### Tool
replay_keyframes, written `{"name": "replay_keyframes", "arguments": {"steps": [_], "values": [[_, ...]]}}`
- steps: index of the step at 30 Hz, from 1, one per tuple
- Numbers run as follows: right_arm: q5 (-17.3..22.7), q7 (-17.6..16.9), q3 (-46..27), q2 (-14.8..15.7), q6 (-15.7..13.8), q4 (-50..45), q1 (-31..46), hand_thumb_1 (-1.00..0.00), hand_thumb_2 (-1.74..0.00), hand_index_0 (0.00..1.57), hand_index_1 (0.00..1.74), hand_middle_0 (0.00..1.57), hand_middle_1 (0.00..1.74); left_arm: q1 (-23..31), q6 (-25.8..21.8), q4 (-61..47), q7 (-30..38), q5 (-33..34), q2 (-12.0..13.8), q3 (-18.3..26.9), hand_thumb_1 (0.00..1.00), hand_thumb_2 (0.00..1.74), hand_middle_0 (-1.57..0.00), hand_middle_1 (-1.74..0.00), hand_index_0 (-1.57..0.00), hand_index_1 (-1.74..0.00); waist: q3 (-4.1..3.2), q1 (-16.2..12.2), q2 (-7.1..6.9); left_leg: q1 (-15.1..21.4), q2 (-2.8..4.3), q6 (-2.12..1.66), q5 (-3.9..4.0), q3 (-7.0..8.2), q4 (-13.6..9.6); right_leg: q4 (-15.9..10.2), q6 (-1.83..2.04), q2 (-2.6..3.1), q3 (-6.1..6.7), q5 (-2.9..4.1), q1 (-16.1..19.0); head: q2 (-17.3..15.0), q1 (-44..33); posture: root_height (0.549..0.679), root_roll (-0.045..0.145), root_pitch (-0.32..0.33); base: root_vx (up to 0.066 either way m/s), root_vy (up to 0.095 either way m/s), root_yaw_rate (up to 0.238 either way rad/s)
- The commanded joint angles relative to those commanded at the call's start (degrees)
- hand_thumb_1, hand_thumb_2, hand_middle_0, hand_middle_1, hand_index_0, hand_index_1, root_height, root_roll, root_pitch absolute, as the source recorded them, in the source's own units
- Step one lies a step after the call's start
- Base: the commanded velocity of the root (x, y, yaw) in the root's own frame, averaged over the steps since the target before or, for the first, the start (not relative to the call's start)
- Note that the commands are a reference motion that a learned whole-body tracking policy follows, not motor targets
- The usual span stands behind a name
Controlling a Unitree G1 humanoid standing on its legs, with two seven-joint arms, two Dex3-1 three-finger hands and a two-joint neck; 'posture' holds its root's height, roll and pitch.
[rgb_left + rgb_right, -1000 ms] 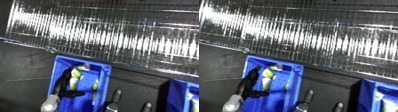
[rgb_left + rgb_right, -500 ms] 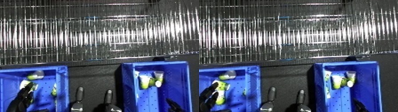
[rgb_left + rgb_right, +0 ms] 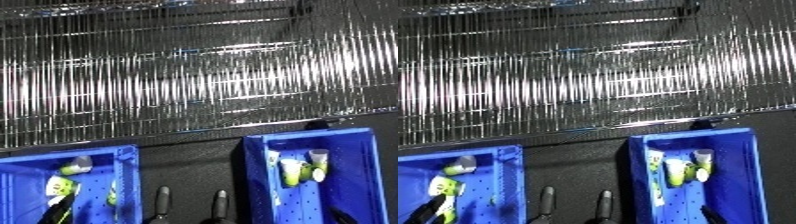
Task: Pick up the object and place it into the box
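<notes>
Two blue bins stand side by side on a dark table. In the left bin (image 3: 126, 170) lie a grey-capped piece (image 3: 80, 164) and a white and yellow-green object (image 3: 59, 187). My left hand (image 3: 432, 214) reaches into this bin from the lower edge, right at a yellow-green object; the grip is hidden. The right bin (image 3: 364, 165) holds several yellow-green and white objects (image 3: 298, 170). Between the bins, two straight black fingers, one of each hand (image 3: 163, 199), point up, holding nothing.
A shiny wire rack (image 3: 195, 75) fills the whole upper part of the view behind the bins. A strip of dark table (image 3: 191, 155) runs between the two bins. Something dark (image 3: 342, 216) lies in the right bin's near corner.
The camera has swung from a tilted view of the left bin to a level view of both bins. Both hands now sit lower at the picture's bottom edge.
</notes>
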Motion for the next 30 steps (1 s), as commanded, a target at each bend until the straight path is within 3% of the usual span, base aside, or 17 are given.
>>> {"name": "replay_keyframes", "arguments": {"steps": [3,6,11,15,19,23,27,30], "values": [[-0.61,0.06,-0.12,0.75,0.33,0.29,1.30,0.00,0.00,0.00,0.00,0.00,0.00,1.19,0.65,0.52,-0.66,0.71,-0.35,0.49,0.00,0.00,0.00,0.00,0.00,0.00,-1.95,-0.01,-0.15,2.82,0.62,-0.77,1.67,0.01,-4.91,-4.42,0.49,0.03,-0.38,1.12,3.03,-1.51,-0.67,0.672,0.035,0.054,0.105,-0.034,0.023],[-1.41,0.09,-0.37,1.62,0.89,0.82,2.85,0.00,0.00,0.00,0.00,0.00,0.00,2.55,1.68,1.27,-1.08,2.17,-0.79,1.34,0.00,0.00,0.00,0.00,0.00,0.00,-4.35,-0.02,-0.38,5.69,1.26,-1.58,3.07,0.20,-9.29,-8.77,0.89,0.04,-0.68,2.15,6.49,-2.46,-1.32,0.675,0.035,0.054,0.107,-0.030,-0.014],[-2.95,0.77,-1.22,2.79,2.17,2.55,5.56,0.00,0.00,0.00,0.00,0.00,0.00,4.76,4.10,3.02,-1.55,5.47,-1.44,2.83,0.00,0.00,0.00,0.00,0.00,0.00,-8.60,-0.06,-0.69,9.62,2.23,-2.54,4.34,1.30,-14.04,-14.31,1.47,-0.24,-0.99,3.48,11.42,-5.22,-2.49,0.677,0.034,0.046,0.094,-0.010,-0.075],[-3.90,1.34,-1.73,3.87,4.03,4.45,7.14,0.00,0.00,0.00,0.00,0.00,0.00,6.04,6.63,5.14,1.73,10.84,-2.00,3.08,0.00,0.00,0.00,0.00,0.00,0.00,-11.98,-0.07,-0.71,11.96,3.21,-3.04,5.21,2.59,-16.77,-16.80,1.87,-0.54,-1.47,4.09,14.21,-8.52,-3.72,0.677,0.031,0.036,0.084,-0.002,-0.087],[-4.57,2.13,-2.20,5.01,5.85,6.60,8.58,0.00,0.00,0.00,0.00,0.00,0.00,6.42,10.27,7.43,1.95,12.69,-2.69,3.96,0.00,0.00,0.00,0.00,0.00,0.00,-15.00,-0.32,-0.68,13.07,4.37,-3.66,5.54,3.84,-17.65,-18.88,2.20,-0.99,-2.08,4.61,16.58,-13.95,-4.52,0.676,0.030,0.026,0.057,-0.012,-0.020],[-5.49,2.74,-2.94,5.94,7.41,8.64,9.62,0.00,0.00,0.00,0.00,0.00,0.00,6.75,11.97,8.72,1.13,13.82,-3.57,4.32,0.00,0.00,0.00,0.00,0.00,0.00,-17.44,-0.45,-0.51,13.68,5.36,-4.30,5.68,4.78,-17.65,-21.52,2.61,-1.70,-2.71,5.82,18.66,-20.65,-5.67,0.675,0.030,0.015,0.033,-0.008,0.023],[-5.98,3.48,-3.69,6.43,8.79,10.41,9.85,0.00,0.00,0.00,0.00,0.00,0.00,7.06,13.11,9.54,0.48,14.37,-4.22,4.85,0.00,0.00,0.00,0.00,0.00,0.00,-18.93,-0.34,-0.34,14.70,5.77,-4.54,5.35,5.54,-17.65,-24.01,3.20,-2.52,-3.04,7.35,20.16,-27.24,-8.05,0.674,0.031,0.005,0.017,0.015,-0.051],[-6.76,4.21,-4.15,6.72,9.56,11.44,10.01,0.00,0.00,0.00,0.00,0.00,0.00,7.31,13.93,10.15,0.21,14.68,-4.38,5.48,0.00,0.00,0.00,0.00,0.00,0.00,-19.81,-0.27,-0.31,15.56,5.93,-4.48,4.87,6.03,-17.65,-24.57,3.61,-3.02,-3.05,7.81,20.62,-29.07,-8.34,0.674,0.031,-0.002,0.025,0.019,-0.102]]}}
